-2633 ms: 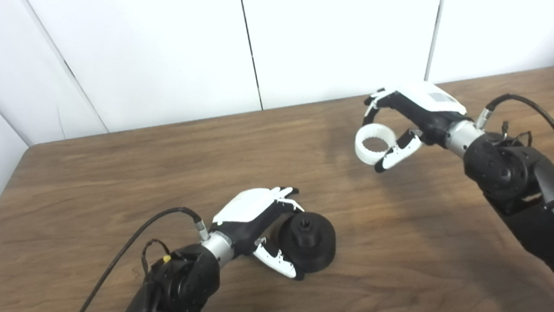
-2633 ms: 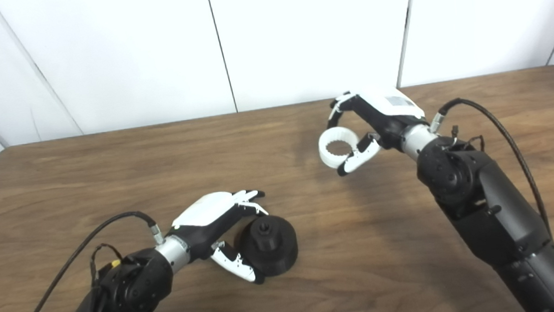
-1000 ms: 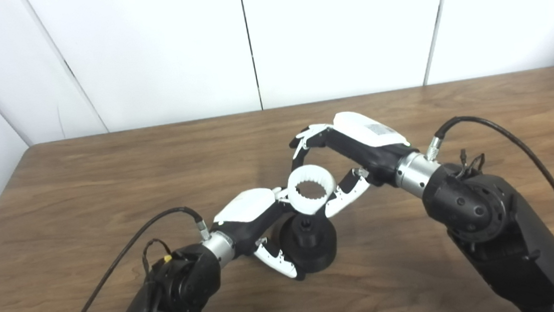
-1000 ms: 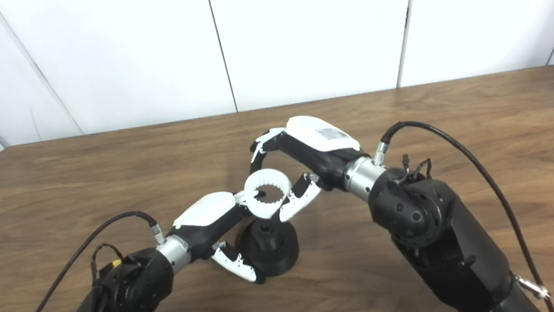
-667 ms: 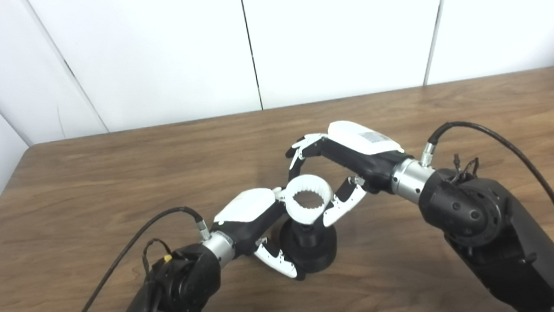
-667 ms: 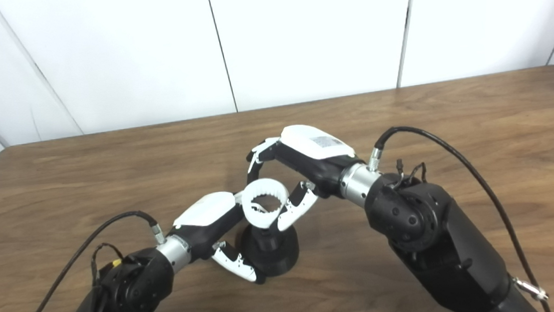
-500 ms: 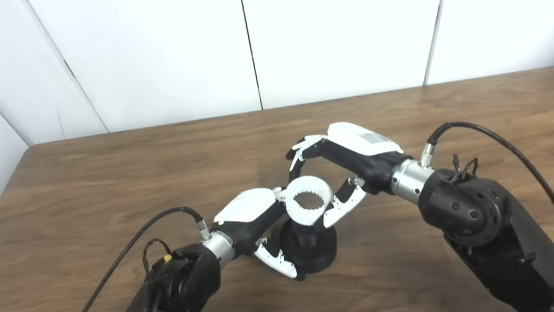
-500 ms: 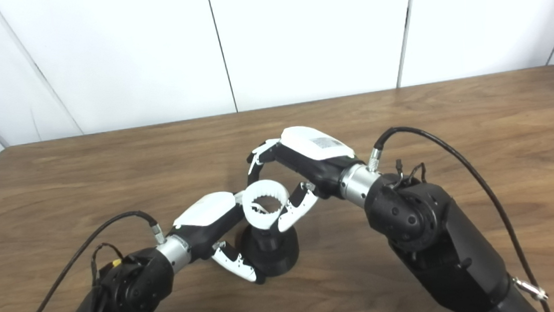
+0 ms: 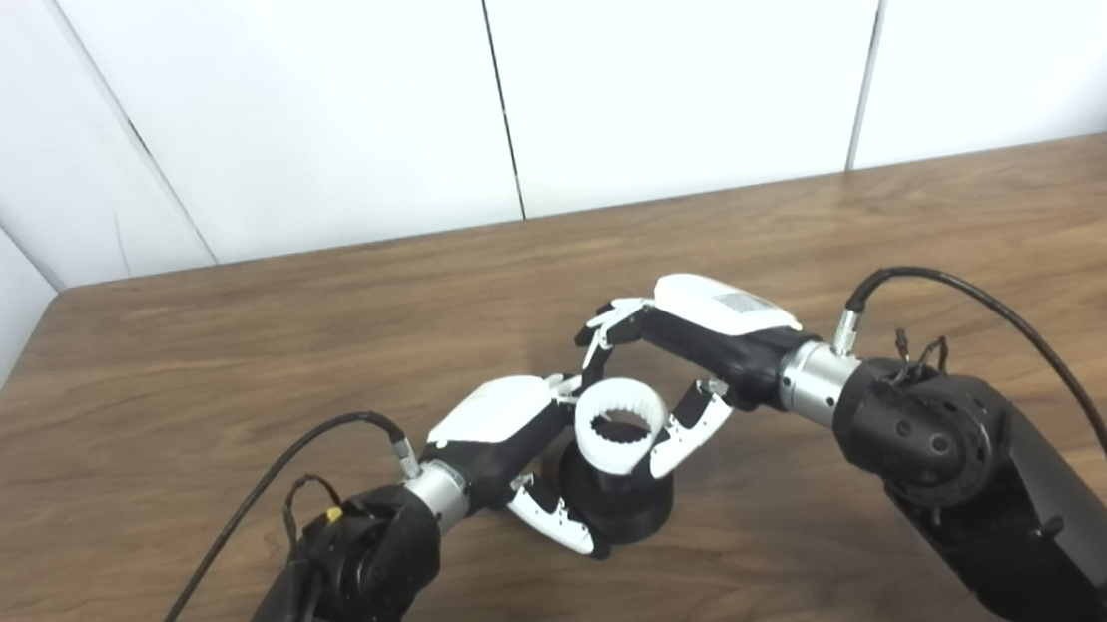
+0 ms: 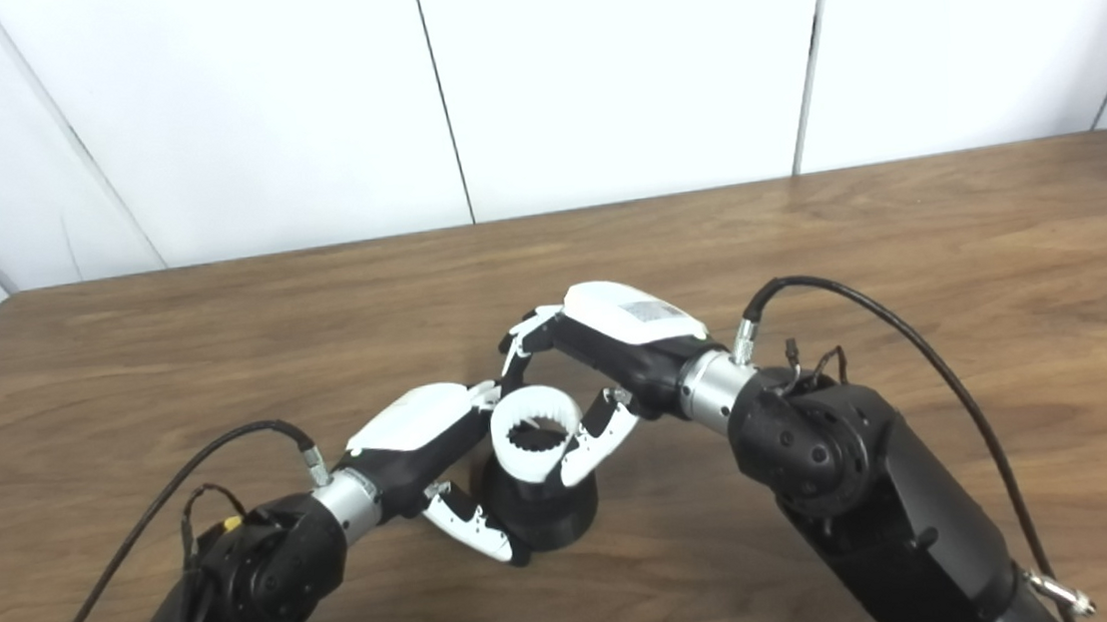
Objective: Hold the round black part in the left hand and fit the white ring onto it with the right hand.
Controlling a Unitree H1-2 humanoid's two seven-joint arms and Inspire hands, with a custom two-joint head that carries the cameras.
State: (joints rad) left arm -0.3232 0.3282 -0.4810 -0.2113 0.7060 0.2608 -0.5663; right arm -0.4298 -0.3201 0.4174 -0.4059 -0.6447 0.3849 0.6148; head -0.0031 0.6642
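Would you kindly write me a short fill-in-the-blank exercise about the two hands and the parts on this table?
1. The right hand holds a ring whose colour is ____.
2. The round black part rests on the wooden ____.
3. The black part is gripped by the ____ hand.
4. The ring's inner edge is lined with small ____.

Missing words: white; table; left; teeth

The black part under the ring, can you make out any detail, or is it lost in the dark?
Left eye view: round black part reads as a dark mass, little surface detail. Right eye view: white ring shows its inner teeth clearly; slightly soft overall.
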